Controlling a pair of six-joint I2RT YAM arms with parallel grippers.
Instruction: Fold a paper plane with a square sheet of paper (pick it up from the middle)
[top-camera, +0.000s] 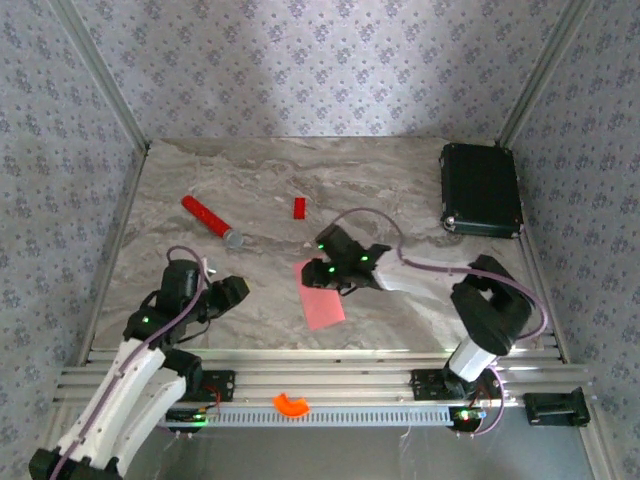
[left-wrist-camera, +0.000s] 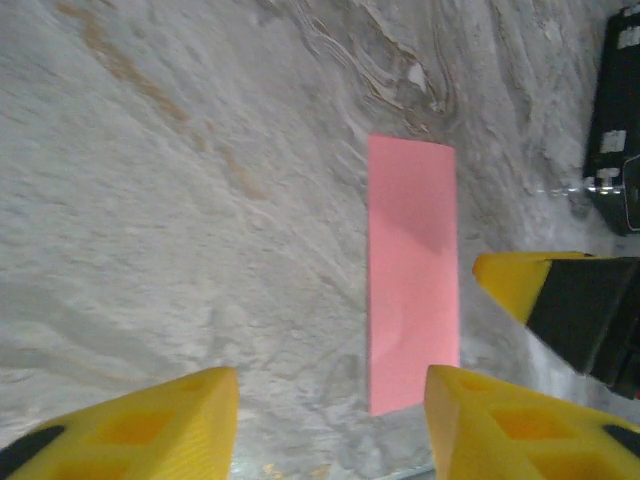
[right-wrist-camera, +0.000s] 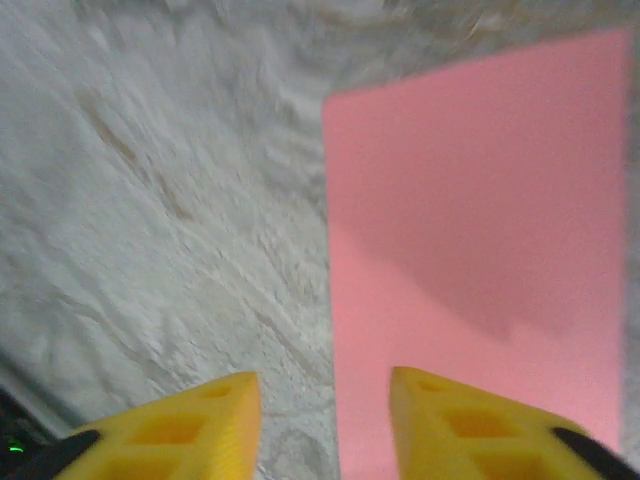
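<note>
The square sheet of paper (top-camera: 321, 299) lies flat on the marble table as a narrow folded salmon-pink rectangle (left-wrist-camera: 412, 270), its near end toward the table's front edge. My right gripper (top-camera: 337, 272) hovers over its far end, open, with the paper's long edge (right-wrist-camera: 480, 250) running under the gap between the yellow fingers (right-wrist-camera: 325, 420). My left gripper (top-camera: 232, 291) stands to the paper's left, open and empty (left-wrist-camera: 330, 420), its right finger (left-wrist-camera: 520, 420) near the paper's near corner. No paper plane shape shows.
A red stick with a grey tip (top-camera: 210, 219) and a small red block (top-camera: 299, 207) lie further back. A black case (top-camera: 481, 189) sits at the back right. An orange piece (top-camera: 292, 404) rests on the front rail.
</note>
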